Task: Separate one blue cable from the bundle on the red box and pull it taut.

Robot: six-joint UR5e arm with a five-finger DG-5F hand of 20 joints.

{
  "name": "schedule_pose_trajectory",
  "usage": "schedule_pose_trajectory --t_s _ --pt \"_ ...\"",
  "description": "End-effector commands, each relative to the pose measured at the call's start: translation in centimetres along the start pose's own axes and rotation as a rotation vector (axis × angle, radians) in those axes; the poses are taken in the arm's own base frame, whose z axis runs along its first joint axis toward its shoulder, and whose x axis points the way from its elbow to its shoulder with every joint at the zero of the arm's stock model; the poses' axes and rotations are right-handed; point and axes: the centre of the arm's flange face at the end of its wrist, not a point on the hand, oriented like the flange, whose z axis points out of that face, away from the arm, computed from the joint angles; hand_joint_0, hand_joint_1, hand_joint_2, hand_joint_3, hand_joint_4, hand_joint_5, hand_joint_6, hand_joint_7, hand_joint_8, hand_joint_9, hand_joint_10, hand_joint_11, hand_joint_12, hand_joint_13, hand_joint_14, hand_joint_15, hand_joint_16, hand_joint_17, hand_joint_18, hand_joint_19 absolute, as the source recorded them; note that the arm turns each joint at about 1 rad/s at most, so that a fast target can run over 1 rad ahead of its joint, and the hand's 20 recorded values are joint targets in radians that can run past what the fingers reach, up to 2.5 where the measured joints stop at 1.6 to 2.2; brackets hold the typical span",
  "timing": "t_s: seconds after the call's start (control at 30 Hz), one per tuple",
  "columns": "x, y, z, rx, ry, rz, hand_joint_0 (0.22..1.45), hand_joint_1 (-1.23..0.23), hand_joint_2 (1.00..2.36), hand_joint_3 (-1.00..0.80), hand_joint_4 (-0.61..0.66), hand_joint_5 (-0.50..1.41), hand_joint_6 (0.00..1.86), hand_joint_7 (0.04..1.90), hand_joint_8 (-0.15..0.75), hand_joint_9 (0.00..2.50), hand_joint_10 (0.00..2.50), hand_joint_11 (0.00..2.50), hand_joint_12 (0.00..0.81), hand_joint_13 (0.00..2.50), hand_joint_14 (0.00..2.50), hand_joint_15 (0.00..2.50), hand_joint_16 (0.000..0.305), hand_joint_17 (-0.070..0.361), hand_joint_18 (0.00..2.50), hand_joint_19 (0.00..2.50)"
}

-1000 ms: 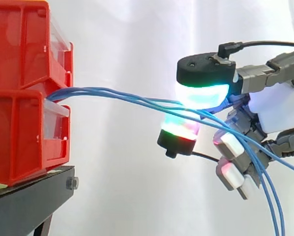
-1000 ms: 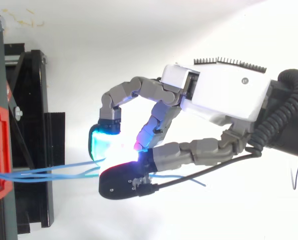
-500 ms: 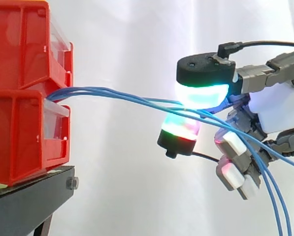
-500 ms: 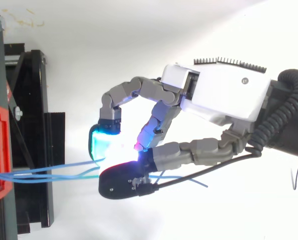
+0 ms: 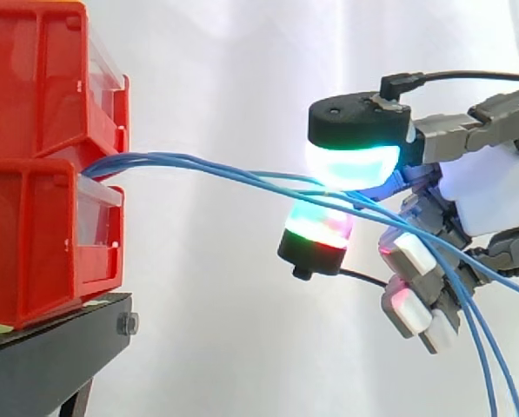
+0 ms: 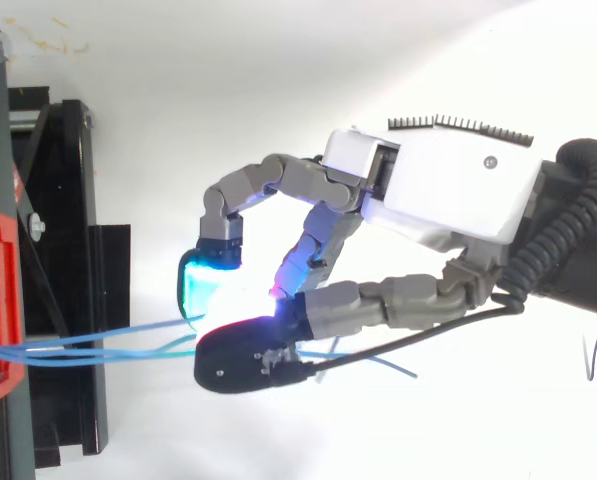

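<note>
Side view: about four blue cables (image 5: 198,165) run from between two stacked red boxes (image 5: 42,174) to the robot hand (image 5: 485,195), whose glowing pads (image 5: 350,165) pinch them. They still sag, so none looks taut. Top view: three cables reach the closed pads, and I cannot tell whether one is separated.

I log the two stacked bins (image 5: 42,174) as red with clear front panels, set on a black stand (image 5: 50,360) against a plain white curtain (image 5: 224,69). The cables (image 5: 198,163) are blue, and one reads paler in the top view. The hand (image 6: 448,190) has a white body. Its fingers (image 6: 278,180) are grey with black tip caps. I read one pad (image 5: 350,163) as glowing cyan-white and another (image 5: 318,228) as banded cyan, green and red. Smaller pads show white with a red-pink glow.
</note>
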Motion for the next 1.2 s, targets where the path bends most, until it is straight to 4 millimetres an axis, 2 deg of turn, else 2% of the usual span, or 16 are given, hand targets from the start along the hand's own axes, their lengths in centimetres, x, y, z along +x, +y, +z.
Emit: schedule_pose_trajectory --t_s 0.0,0.87,1.17 --pt "-0.02 -0.02 0.02 0.000 0.000 0.000 0.55 -0.56 1.00 -0.28 0.07 -0.07 0.84 1.10 0.334 1.37 0.01 0.58 0.453 1.12 0.01 0.48 0.057 0.129 1.04 0.41" --pt "-0.02 -0.02 0.02 0.000 0.000 0.000 0.53 -0.50 1.00 -0.35 0.07 -0.07 0.84 1.08 0.344 1.42 0.01 0.64 0.466 1.16 0.02 0.52 0.060 0.136 1.08 0.42" --pt "-0.23 -0.06 0.08 0.001 -0.003 0.001 0.53 -0.59 1.00 -0.29 0.08 -0.07 0.84 1.09 0.350 1.43 0.01 0.66 0.473 1.19 0.01 0.53 0.062 0.139 1.11 0.41"
